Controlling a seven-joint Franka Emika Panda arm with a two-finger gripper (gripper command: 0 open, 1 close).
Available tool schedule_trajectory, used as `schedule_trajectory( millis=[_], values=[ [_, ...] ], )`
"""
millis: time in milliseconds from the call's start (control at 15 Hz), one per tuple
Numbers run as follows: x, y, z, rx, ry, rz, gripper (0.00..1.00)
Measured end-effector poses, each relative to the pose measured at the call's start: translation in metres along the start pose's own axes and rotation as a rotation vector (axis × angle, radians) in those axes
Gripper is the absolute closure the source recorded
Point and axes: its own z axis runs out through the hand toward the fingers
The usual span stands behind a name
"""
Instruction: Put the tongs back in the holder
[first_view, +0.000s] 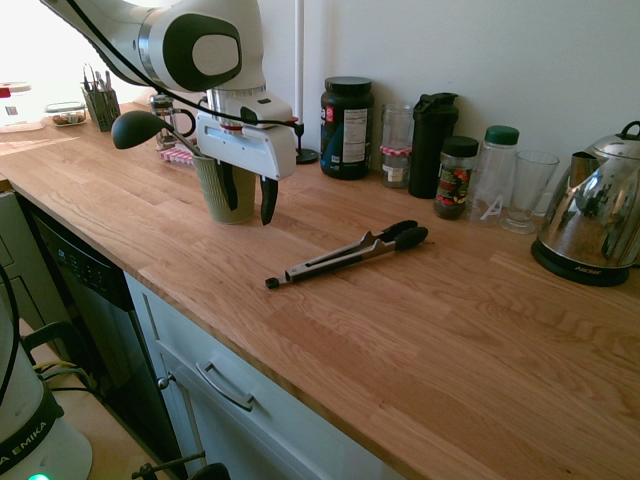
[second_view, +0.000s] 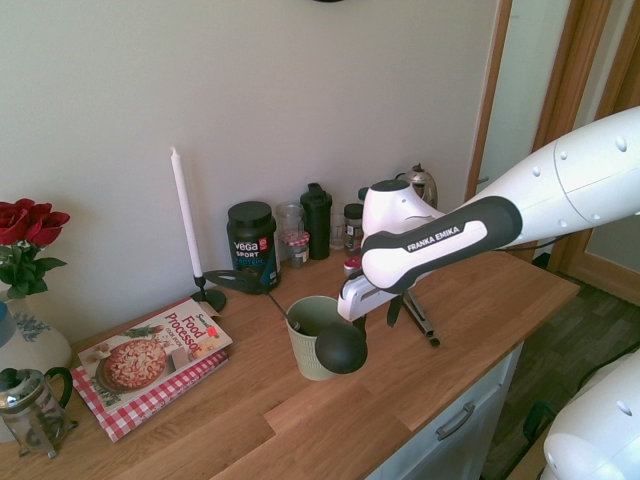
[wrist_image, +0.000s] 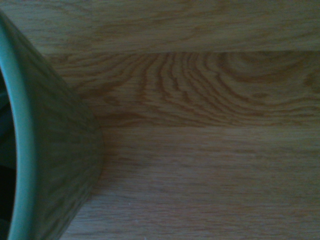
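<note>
Tongs (first_view: 352, 252): 1 pair, flat on worktop (first_view: 420, 340), well apart from holder; black gripping ends toward the jars, small black handle tip toward worktop front edge. In 2nd ext view only a bit shows behind the arm.
Holder (first_view: 222, 188): 1 green ribbed cup, upright on worktop. Wrist view: rim + side wall only, blurred, cut by frame edge.
Ladle (first_view: 140, 128): 1, black round head, handle going down into holder; lower part hidden.
Gripper (first_view: 250, 200): 1, pointing down, just in front of holder in 1st ext view. Fingers (first_view: 268, 200) spread, pinching nothing, tips clear of worktop.
Back row, 1st ext view: 1 black tub, 2 dark bottles/jars, 1 clear jar, 1 green-cap bottle, 1 glass (first_view: 528, 190), 1 kettle (first_view: 595, 225), cut off at frame edge.
2nd ext view: 1 candle (second_view: 186, 215), 1 cookbook (second_view: 155, 355), 1 french press (second_view: 32, 408), roses (second_view: 28, 225) partly cut off.
Labels: mostly too small to read.
</note>
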Motion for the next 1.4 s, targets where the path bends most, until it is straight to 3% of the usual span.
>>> schedule_trajectory(
  millis=[267,667,1000,1400],
  values=[
    [0.016,0.000,-0.004,0.018,-0.016,-0.003,0.00],
    [0.110,0.012,-0.093,0.097,0.052,0.131,0.00],
    [0.171,0.018,-0.049,0.105,0.067,0.300,0.00],
    [0.191,0.033,0.000,0.063,0.075,0.356,0.00]
  ],
)
